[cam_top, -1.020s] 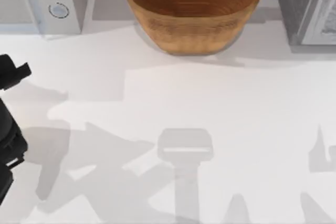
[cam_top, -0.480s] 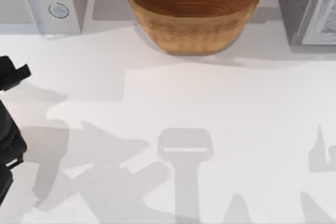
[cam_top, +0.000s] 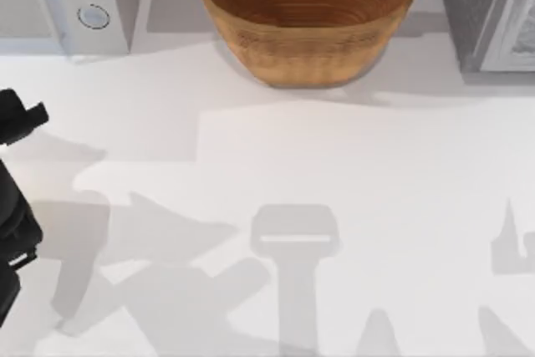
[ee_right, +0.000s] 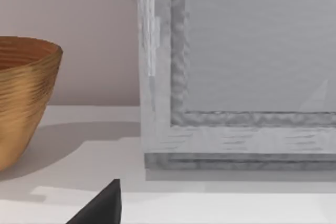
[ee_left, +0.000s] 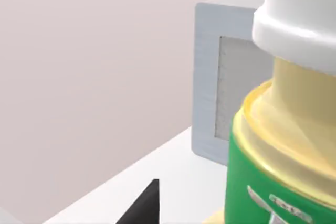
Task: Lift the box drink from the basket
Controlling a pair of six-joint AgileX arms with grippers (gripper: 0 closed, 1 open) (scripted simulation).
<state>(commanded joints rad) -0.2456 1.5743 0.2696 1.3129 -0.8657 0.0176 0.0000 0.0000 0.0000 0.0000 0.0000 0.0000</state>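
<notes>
Little moves since earlier frames: left arm (cam_top: pixel 15 206) parked at table's left edge, drink (ee_left: pixel 283 129) close before wrist, grip unconfirmed; basket (cam_top: pixel 308 18) empty.

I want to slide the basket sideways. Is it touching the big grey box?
Apart. The right wrist view shows a strip of table between the basket and the grey box.

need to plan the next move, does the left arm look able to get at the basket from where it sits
Probably yes. The left arm sits at the table's left edge, and the white tabletop between it and the basket at the back is bare, with the appliance off to the side. No box drink shows inside the basket.
</notes>
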